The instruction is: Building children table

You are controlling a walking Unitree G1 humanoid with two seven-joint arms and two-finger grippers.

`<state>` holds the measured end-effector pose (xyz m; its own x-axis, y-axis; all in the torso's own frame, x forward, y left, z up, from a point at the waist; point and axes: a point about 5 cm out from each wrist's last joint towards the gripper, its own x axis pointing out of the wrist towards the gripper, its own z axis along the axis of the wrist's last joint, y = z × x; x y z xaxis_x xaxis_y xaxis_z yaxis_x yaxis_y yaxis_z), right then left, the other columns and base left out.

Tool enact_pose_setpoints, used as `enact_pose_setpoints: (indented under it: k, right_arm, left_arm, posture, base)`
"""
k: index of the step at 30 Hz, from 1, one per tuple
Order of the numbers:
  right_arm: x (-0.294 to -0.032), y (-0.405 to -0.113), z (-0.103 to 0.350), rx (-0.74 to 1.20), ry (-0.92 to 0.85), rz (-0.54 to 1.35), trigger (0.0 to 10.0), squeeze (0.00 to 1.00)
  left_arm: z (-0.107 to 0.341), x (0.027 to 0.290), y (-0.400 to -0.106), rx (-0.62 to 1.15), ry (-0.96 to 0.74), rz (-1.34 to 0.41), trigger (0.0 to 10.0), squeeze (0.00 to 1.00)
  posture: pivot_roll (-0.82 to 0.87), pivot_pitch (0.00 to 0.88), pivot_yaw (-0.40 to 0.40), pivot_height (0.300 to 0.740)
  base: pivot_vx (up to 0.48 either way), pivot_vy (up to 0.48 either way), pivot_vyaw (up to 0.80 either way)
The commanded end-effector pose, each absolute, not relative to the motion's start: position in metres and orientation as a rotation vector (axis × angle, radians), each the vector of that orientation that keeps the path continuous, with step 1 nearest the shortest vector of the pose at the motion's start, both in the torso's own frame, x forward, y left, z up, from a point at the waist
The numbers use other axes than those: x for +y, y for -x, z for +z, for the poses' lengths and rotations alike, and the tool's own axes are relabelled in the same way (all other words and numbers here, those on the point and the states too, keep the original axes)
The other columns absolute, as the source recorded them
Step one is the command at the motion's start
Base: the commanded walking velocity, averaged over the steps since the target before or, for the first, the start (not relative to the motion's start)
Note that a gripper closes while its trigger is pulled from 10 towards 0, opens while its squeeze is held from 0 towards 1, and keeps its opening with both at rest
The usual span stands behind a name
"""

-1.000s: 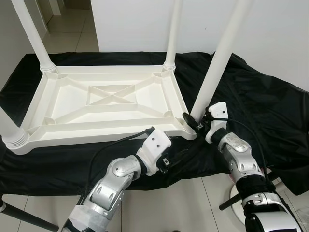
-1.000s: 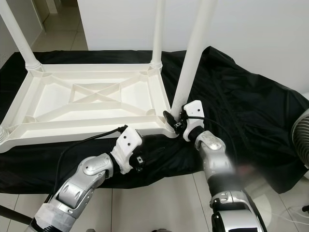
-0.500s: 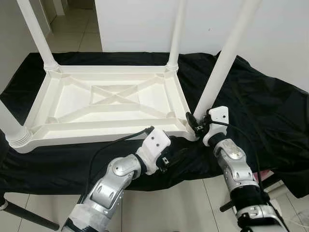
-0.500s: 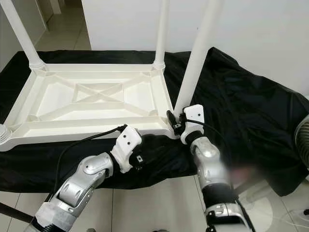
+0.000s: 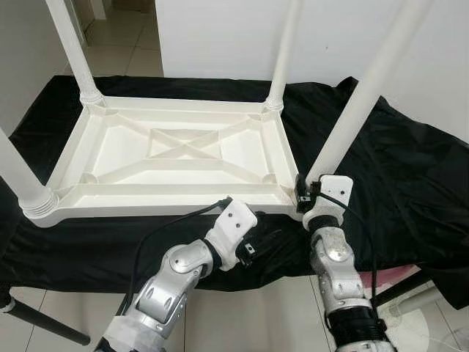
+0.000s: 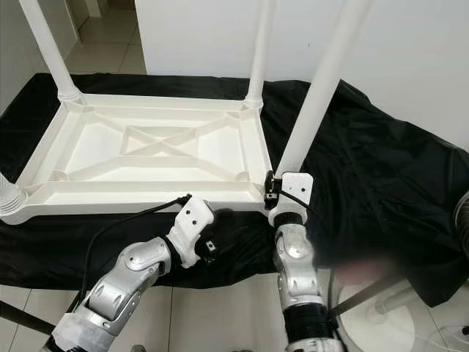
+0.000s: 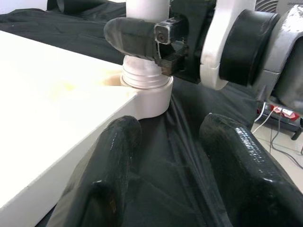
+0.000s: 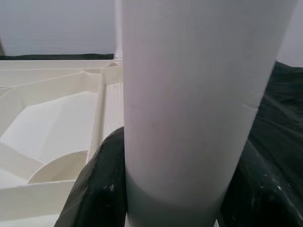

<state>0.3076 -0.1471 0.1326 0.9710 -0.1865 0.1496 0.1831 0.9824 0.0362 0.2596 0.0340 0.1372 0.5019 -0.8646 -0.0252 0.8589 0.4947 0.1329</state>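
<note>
lying upside down on a black cloth (image 5: 396,169), the white table top (image 5: 176,158) shows its ribbed underside with 4 white legs standing up from its corners. the right gripper (image 5: 305,192) is at the near right corner, its 2 black fingers (image 8: 102,184) clamped on either side of the near right leg (image 5: 363,103) just above the threaded collar where the leg meets its socket. in the right wrist view the leg (image 8: 199,104) stands between the fingers, touching both. the left gripper (image 7: 173,175) hangs low over the cloth just in front of the table's near edge, beside the same corner; its fingers (image 7: 113,161) are spread apart with nothing between them but cloth. the far left leg (image 5: 73,48), far right leg (image 5: 282,55) and near left leg (image 5: 22,180) stand upright in their sockets.
</note>
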Motion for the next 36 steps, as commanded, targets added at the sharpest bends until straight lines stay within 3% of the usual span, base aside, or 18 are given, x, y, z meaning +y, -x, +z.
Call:
enact_pose_setpoints:
  k: [1, 5, 12, 13, 14, 15, 26, 27, 28, 36]
  right_arm:
    - [-0.160, -0.300, 0.109, -0.042, -0.021, -0.287, 10.0, 0.00]
    - [-0.150, -0.302, 0.111, -0.043, -0.070, -0.278, 10.0, 0.00]
    - [-0.155, -0.305, 0.115, -0.068, -0.058, -0.294, 10.0, 0.00]
    - [-0.155, -0.306, 0.117, -0.077, -0.066, -0.289, 10.0, 0.09]
    - [-0.156, -0.307, 0.120, -0.090, -0.077, -0.277, 10.0, 0.09]
    - [-0.158, -0.307, 0.122, -0.106, -0.094, -0.255, 10.0, 1.00]
    - [-0.168, -0.307, 0.127, -0.165, -0.076, -0.040, 10.0, 1.00]
    - [-0.170, -0.307, 0.128, -0.170, -0.072, 0.011, 10.0, 0.44]
    - [-0.172, -0.307, 0.128, -0.169, -0.059, 0.058, 10.0, 0.00]
    - [-0.177, -0.312, 0.133, -0.171, -0.002, 0.280, 10.0, 0.00]
  left_arm:
    - [0.139, 0.032, -0.260, -0.059, -0.140, -1.062, 10.0, 0.00]
    - [0.139, 0.033, -0.261, -0.061, -0.146, -1.054, 10.0, 0.00]
    - [0.143, 0.033, -0.267, -0.075, -0.168, -1.021, 10.0, 0.00]
    - [0.144, 0.033, -0.269, -0.076, -0.167, -1.011, 10.0, 0.00]
    - [0.144, 0.033, -0.270, -0.075, -0.166, -1.004, 10.0, 0.00]
    - [0.144, 0.032, -0.270, -0.076, -0.169, -0.999, 10.0, 0.00]
    - [0.144, 0.032, -0.270, -0.063, -0.176, -1.012, 10.0, 0.00]
    - [0.144, 0.032, -0.270, -0.064, -0.176, -1.012, 10.0, 0.00]
    - [0.144, 0.032, -0.271, -0.064, -0.175, -1.012, 10.0, 0.00]
    - [0.143, 0.031, -0.267, -0.054, -0.168, -1.038, 10.0, 0.00]
  posture:
    - [-0.06, 0.066, -0.061, 0.740]
    - [-0.06, 0.061, -0.049, 0.740]
    - [-0.06, 0.057, -0.044, 0.740]
    - [-0.06, 0.053, -0.039, 0.740]
    - [-0.06, 0.053, -0.039, 0.740]
    - [-0.06, 0.049, -0.038, 0.740]
    - [-0.05, 0.039, -0.030, 0.740]
    - [-0.05, 0.036, -0.032, 0.740]
    - [-0.05, 0.036, -0.032, 0.740]
    - [-0.05, 0.018, -0.025, 0.740]
  base:
    - [0.000, 0.000, 0.00]
    - [0.000, 0.000, 0.00]
    - [0.000, 0.000, 0.00]
    - [0.000, 0.000, 0.00]
    - [0.000, 0.000, 0.00]
    - [0.000, 0.000, 0.00]
    - [0.000, 0.000, 0.00]
    - [0.000, 0.000, 0.00]
    - [0.000, 0.000, 0.00]
    - [0.000, 0.000, 0.00]
